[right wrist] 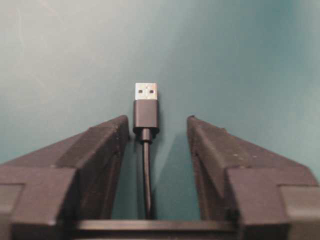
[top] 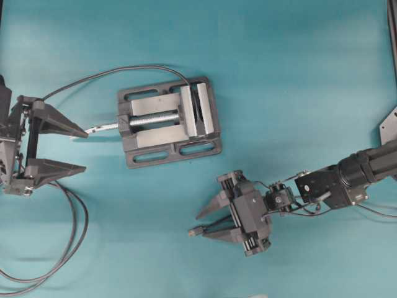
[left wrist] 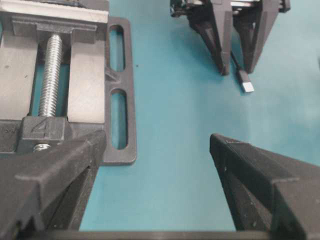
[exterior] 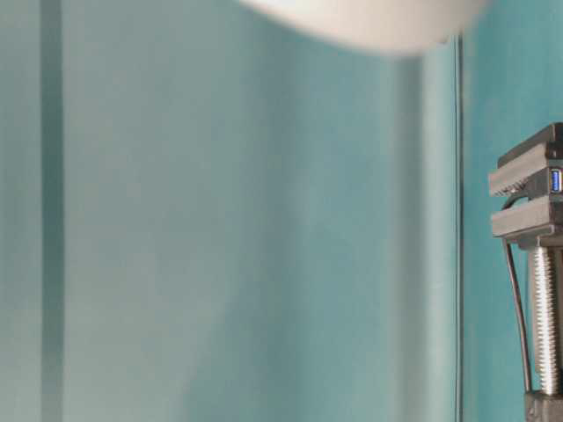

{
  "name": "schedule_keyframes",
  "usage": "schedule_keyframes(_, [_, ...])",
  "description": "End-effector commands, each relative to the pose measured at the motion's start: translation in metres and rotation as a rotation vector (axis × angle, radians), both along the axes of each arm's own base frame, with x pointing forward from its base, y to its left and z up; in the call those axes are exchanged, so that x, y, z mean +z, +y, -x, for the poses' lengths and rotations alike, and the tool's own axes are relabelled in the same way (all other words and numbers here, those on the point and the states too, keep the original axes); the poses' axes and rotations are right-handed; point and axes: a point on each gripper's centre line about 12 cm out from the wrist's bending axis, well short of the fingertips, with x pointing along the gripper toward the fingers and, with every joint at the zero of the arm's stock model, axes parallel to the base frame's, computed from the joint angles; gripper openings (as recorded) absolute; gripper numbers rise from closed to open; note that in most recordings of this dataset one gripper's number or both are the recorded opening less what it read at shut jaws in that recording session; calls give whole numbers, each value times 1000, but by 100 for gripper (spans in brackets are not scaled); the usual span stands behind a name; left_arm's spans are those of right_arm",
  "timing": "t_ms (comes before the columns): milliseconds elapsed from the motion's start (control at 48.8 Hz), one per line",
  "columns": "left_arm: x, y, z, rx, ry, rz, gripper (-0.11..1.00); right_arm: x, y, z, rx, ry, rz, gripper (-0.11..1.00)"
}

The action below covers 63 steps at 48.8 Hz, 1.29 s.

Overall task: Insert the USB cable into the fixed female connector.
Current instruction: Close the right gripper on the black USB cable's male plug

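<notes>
The USB cable's dark plug (right wrist: 145, 107), with its metal tip, lies flat on the teal mat, and its thin cord runs back between the fingers. My right gripper (right wrist: 159, 122) straddles that cord just behind the plug. Its jaws are narrowed but open, with a gap on the right side. Overhead, the plug (top: 195, 231) pokes out left of the right gripper (top: 201, 225). The fixed female connector (exterior: 555, 180) shows a blue socket clamped in the vise jaws. My left gripper (top: 84, 150) stands wide open and empty, left of the vise; its fingers frame bare mat in the left wrist view (left wrist: 159, 137).
The grey metal vise (top: 167, 121) sits at centre left, its screw handle (top: 102, 128) pointing at my left gripper. A dark cable (top: 111, 71) arcs into the vise. Thicker cable loops (top: 73, 242) lie at the lower left. The right arm (top: 347, 174) crosses the right side.
</notes>
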Motion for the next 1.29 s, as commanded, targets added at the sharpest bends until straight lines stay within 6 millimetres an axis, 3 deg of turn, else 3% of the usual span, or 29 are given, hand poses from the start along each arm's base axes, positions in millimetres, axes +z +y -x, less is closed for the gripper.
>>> schedule_keyframes(0, [4, -1, -3, 1, -13, 9, 100, 8, 4, -3, 7, -26, -5, 44])
schedule_keyframes(144, [3, 0, -2, 3, -12, 9, 100, 9, 6, -4, 13, -29, -6, 34])
schedule_keyframes(841, [3, -1, -2, 1, -12, 9, 100, 2, 7, -7, 15, -15, 2, 34])
schedule_keyframes(1148, [2, -1, -2, 1, -10, 9, 100, -1, 6, -4, 15, 9, 12, 21])
schedule_keyframes(1272, [1, -1, 0, 1, -5, 9, 100, -1, 5, -4, 13, 6, 11, 21])
